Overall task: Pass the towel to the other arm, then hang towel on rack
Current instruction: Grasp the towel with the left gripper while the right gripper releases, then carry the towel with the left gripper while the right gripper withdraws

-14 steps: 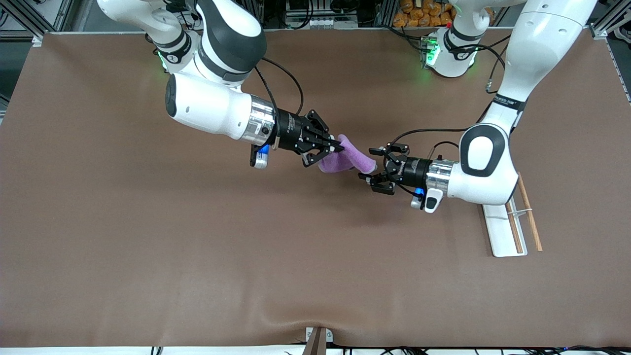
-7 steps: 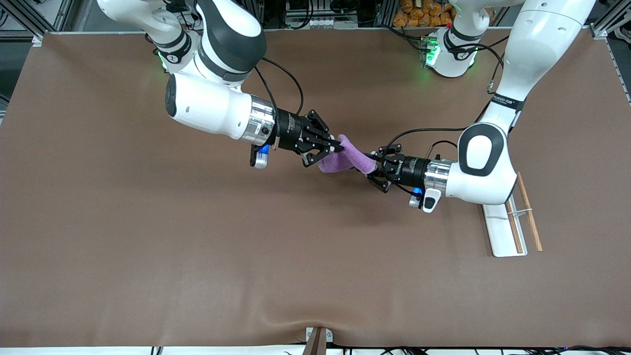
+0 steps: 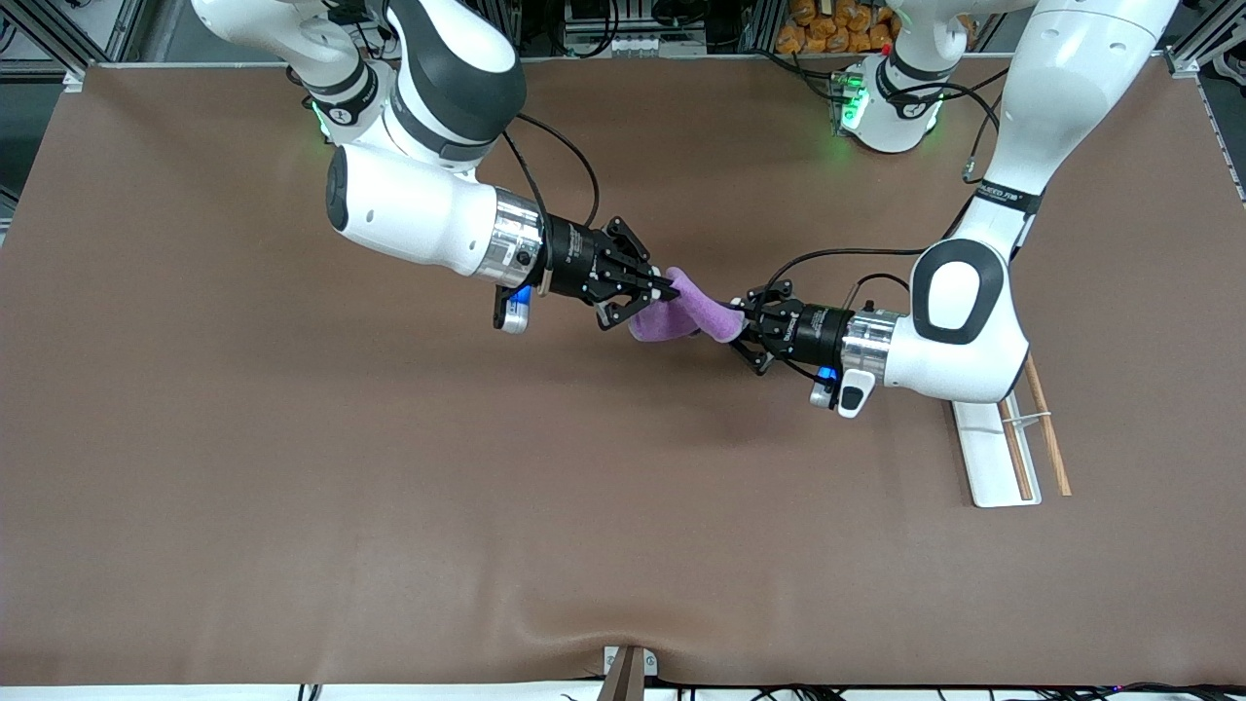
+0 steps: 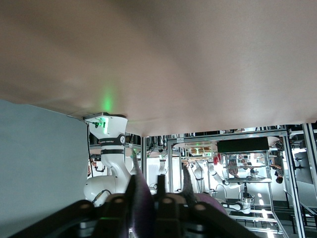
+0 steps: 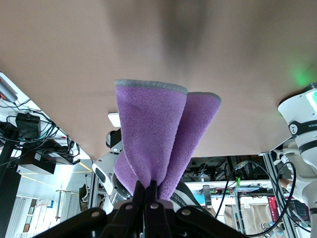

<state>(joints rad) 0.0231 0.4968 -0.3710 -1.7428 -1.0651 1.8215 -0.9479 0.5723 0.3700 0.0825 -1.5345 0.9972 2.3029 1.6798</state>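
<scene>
Towel point(image 3: 693, 313) is the purple cloth stretched in the air between the two arms, over the middle of the brown surface point(image 3: 389, 506). One end is bunched in the right end effector point(image 3: 664, 289), whose fingers are pinched tight on it; in the right wrist view the towel point(image 5: 158, 134) fans out from the closed fingertips point(image 5: 148, 191) in two soft folds with a grey edge showing. The other end reaches the left end effector point(image 3: 746, 329), whose fingers have drawn in around the cloth's tip. In the left wrist view a fold of dark purple fabric point(image 4: 141, 198) sits between the narrowed fingers point(image 4: 187, 184) of that end effector point(image 4: 161, 191), so both arms have a grip on the towel at once.

The right arm comes in from its base at the right arm's end of the surface and is held high and tilted downward, pointing toward the left arm. The left arm bends down from its own base, and its wrist points back at the right one, so the two end effectors face each other with only the towel between them.

Rack point(image 3: 1012, 443) rests on the surface at the left arm's end, partly under the left arm's elbow: a white base plate with two thin wooden rods point(image 3: 1049, 428) lying along it, well apart from the towel.
</scene>
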